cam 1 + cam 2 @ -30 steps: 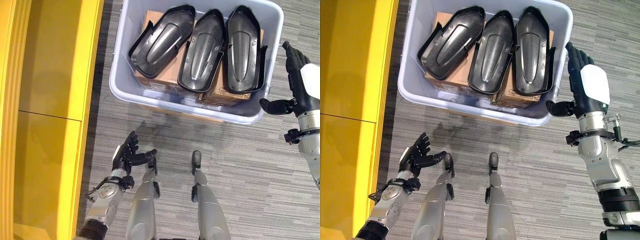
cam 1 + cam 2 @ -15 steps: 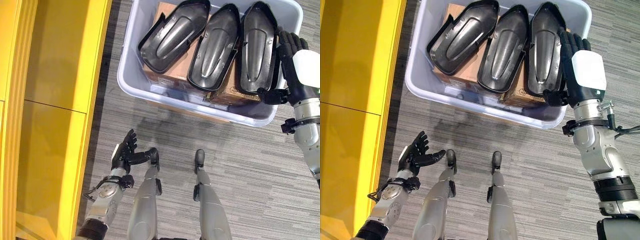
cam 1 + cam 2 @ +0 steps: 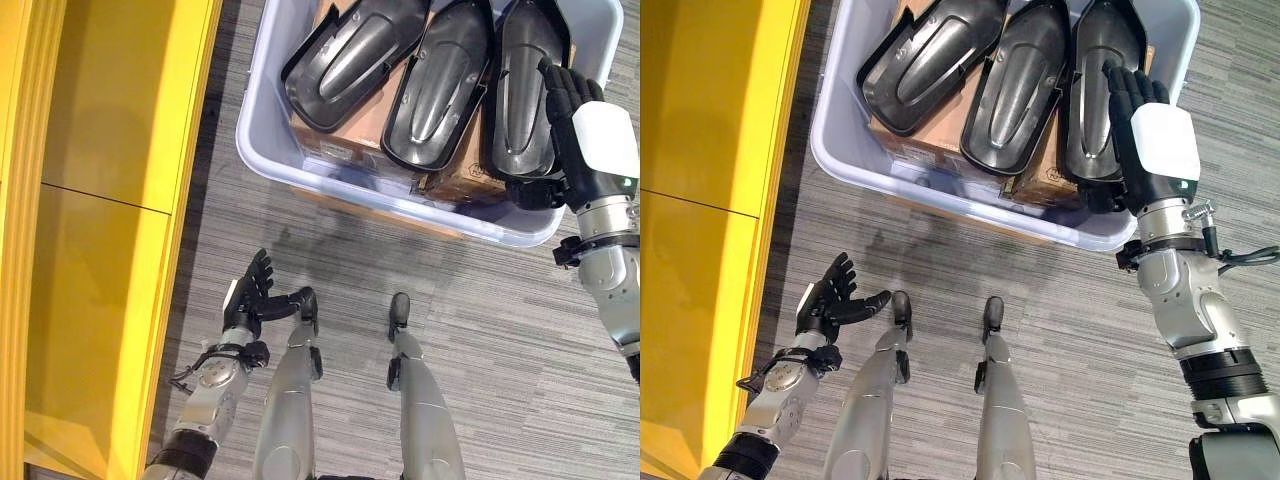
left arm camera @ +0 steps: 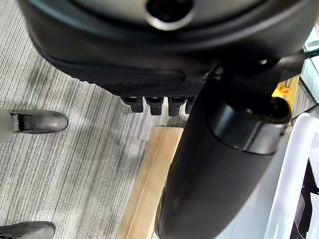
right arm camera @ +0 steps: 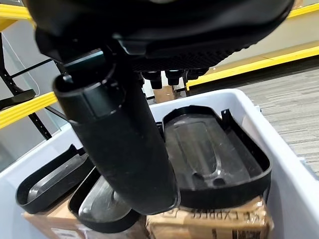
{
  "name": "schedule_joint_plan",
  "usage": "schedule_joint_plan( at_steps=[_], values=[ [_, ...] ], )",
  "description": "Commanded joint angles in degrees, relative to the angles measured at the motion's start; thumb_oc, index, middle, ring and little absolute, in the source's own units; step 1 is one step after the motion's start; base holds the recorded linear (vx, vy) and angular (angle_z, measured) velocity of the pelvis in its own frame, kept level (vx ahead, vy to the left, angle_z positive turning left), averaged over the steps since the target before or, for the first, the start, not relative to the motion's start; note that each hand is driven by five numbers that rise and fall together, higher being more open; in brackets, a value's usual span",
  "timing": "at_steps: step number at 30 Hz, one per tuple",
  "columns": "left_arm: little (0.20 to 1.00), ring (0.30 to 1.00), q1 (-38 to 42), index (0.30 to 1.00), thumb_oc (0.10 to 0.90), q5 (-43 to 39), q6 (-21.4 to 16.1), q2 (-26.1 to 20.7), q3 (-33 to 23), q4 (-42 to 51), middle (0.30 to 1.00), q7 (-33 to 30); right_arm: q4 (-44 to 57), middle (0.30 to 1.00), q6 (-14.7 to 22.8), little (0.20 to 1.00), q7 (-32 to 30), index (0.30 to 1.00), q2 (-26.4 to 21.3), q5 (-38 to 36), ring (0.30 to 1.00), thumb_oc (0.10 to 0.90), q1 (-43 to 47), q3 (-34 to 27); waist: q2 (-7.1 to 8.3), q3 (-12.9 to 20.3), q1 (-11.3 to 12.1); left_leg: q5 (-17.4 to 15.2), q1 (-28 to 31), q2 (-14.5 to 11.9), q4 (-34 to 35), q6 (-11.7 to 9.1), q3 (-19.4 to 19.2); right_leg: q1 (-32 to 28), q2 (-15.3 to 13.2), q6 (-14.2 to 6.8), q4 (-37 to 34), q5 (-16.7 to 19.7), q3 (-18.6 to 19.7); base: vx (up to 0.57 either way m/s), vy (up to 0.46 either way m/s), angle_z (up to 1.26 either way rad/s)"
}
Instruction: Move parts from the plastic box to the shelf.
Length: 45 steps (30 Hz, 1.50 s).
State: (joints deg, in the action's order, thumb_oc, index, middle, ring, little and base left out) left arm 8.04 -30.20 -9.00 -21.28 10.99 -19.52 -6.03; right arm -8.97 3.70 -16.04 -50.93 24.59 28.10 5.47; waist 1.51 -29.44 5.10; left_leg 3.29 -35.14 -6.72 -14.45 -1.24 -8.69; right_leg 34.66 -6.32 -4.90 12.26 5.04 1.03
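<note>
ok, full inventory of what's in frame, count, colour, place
box: 1, pale grey plastic, on a brown stand ahead of the robot
parts: 3, black moulded shells, side by side in the box on top of the cartons
cartons: at least 2, brown cardboard, under the parts in the box
shelf: 1, yellow, along the robot's left
floor: grey striped carpet
left hand: open, low over the floor near the shelf
right hand: open, fingers straight, over the rightmost part at the box's right rim
</note>
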Motion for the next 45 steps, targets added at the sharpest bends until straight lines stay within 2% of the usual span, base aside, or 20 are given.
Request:
schedule_joint_plan(
  at_steps=[1, 9, 30, 45],
  values=[
    [1.0, 1.0, -2.64, 1.0, 0.9, 1.13, -4.14, -0.99, -1.4, 5.18, 1.0, -0.69, 4.05, 1.0, 1.51, 1.0, -4.89, 1.0, -2.54, 0.07, 1.0, 0.9, 4.03, -3.04, -0.17, 3.05, -0.29, -7.27, -1.39, -1.58, -6.15, -1.98, 5.48, -3.41, -1.64, -2.39, 6.18, -5.77, -0.43, 0.0, 0.0, 0.0],
    [1.0, 1.0, -2.92, 1.0, 0.9, 1.31, -4.1, -1.18, -1.77, 5.16, 1.0, -0.59, 5.4, 1.0, 1.92, 1.0, -4.74, 1.0, -1.78, -0.21, 1.0, 0.9, 1.68, -4.22, -0.27, 3.03, -0.77, -7.72, -2.72, -1.44, -7.18, -1.69, 5.58, -2.21, -1.61, -2.42, 6.76, -5.92, -0.29, 0.0, 0.0, 0.0],
    [1.0, 1.0, -3.09, 1.0, 0.9, 1.72, -4.52, -2.83, -1.67, 6.37, 1.0, -0.77, 2.45, 1.0, 0.68, 1.0, -7.09, 1.0, -7.79, 0.32, 1.0, 0.9, 7.42, -4.62, -0.71, 2.31, -0.67, -7.66, -4.83, -1.07, -7.74, -1.55, 5.64, 0.52, -1.6, -2.24, 8.03, -6.04, 0.08, 0.0, 0.0, 0.0],
    [1.0, 1.0, -2.64, 1.0, 0.9, 2.79, -4.45, -3.08, -1.62, 6.66, 1.0, -1.08, 1.67, 1.0, 0.09, 1.0, -6.41, 1.0, -5.75, 0.9, 1.0, 0.9, 5.31, -4.37, -1.61, 1.65, -0.71, -8.19, -6.49, -0.71, -9.18, -1.22, 5.76, 2.28, -1.68, -2.15, 9.82, -6.68, 0.06, 0.0, 0.0, 0.0]
  ],
)
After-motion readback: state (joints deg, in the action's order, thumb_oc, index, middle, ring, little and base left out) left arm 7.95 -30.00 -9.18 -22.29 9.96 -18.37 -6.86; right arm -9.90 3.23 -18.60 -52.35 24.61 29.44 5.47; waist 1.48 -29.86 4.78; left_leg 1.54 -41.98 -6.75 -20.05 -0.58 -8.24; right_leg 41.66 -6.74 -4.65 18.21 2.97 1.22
